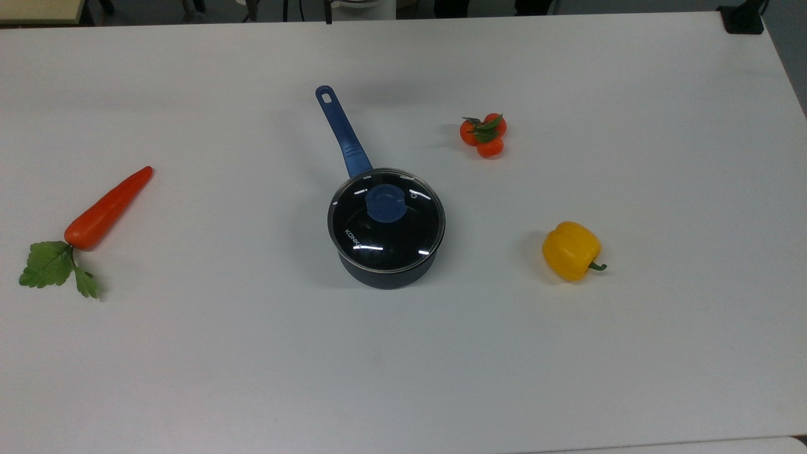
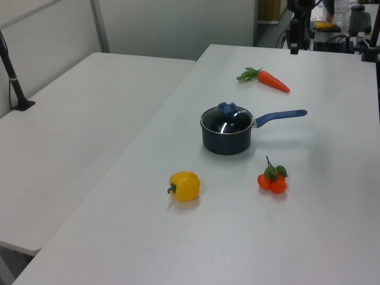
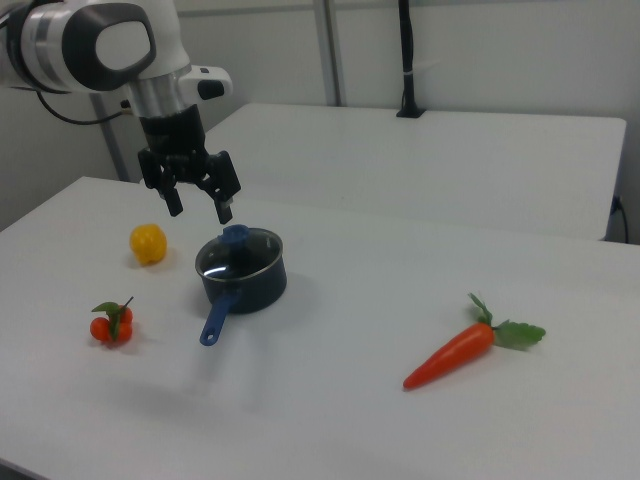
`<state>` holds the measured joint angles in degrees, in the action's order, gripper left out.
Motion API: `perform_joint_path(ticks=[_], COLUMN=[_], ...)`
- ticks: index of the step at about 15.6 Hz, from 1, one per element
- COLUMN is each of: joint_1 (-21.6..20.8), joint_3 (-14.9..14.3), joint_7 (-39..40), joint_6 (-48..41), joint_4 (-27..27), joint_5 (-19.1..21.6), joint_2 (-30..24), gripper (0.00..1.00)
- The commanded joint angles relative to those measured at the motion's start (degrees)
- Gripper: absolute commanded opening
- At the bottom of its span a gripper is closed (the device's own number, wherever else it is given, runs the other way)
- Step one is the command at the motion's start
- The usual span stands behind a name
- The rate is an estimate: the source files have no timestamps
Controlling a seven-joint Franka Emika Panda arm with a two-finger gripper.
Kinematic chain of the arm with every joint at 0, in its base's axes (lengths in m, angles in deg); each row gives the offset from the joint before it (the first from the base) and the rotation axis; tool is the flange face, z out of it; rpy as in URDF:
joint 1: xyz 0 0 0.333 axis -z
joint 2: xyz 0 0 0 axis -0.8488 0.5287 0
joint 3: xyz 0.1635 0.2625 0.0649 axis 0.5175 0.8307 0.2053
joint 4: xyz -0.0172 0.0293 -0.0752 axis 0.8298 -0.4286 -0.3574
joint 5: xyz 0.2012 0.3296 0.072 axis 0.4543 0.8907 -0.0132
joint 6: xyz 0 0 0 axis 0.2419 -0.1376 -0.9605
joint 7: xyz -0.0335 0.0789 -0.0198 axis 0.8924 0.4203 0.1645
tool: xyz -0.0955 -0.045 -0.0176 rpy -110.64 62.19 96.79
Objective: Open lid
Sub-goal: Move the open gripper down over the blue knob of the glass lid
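The round glass lid (image 1: pixel 386 219) with a blue knob (image 1: pixel 386 203) sits closed on the dark blue saucepan (image 1: pixel 388 272), whose long blue handle (image 1: pixel 341 131) points toward the top view's upper left. The lid (image 2: pixel 227 120) and pan show mid-table in the left view. In the right view the lid (image 3: pixel 240 252) rests on the pan (image 3: pixel 242 280), and my gripper (image 3: pixel 200 210) hangs open in the air above and a little left of the knob (image 3: pixel 235 236), touching nothing.
On the white table (image 1: pixel 403 353) lie a carrot (image 1: pixel 104 211) at the top view's left, a cluster of small tomatoes (image 1: pixel 483 135) and a yellow bell pepper (image 1: pixel 571 250) at its right. A second table (image 2: pixel 71 136) stands beside it in the left view.
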<state>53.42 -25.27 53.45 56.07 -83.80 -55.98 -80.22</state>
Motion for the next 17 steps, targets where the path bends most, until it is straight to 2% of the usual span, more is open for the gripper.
perform_joint_path(ticks=[1,7,9,12,14,17], joint_1=[0.08,-0.09,-0.53,-0.62,-0.79,-3.24], joint_3=[-0.54,-0.45,-0.27,0.08,0.34,0.78], joint_7=[1.08,1.34,0.73,1.51,3.44,3.98], joint_6=[-0.72,0.51,4.10,9.81,14.29,17.48], joint_4=[0.11,1.24,3.62,3.89,4.15,8.62], joint_5=[-0.10,0.33,1.64,3.41,4.02,4.47], joint_2=[-0.22,1.18,3.90,5.31,7.50,13.90], gripper=[1.00,1.00,1.00,1.00,1.00,1.00])
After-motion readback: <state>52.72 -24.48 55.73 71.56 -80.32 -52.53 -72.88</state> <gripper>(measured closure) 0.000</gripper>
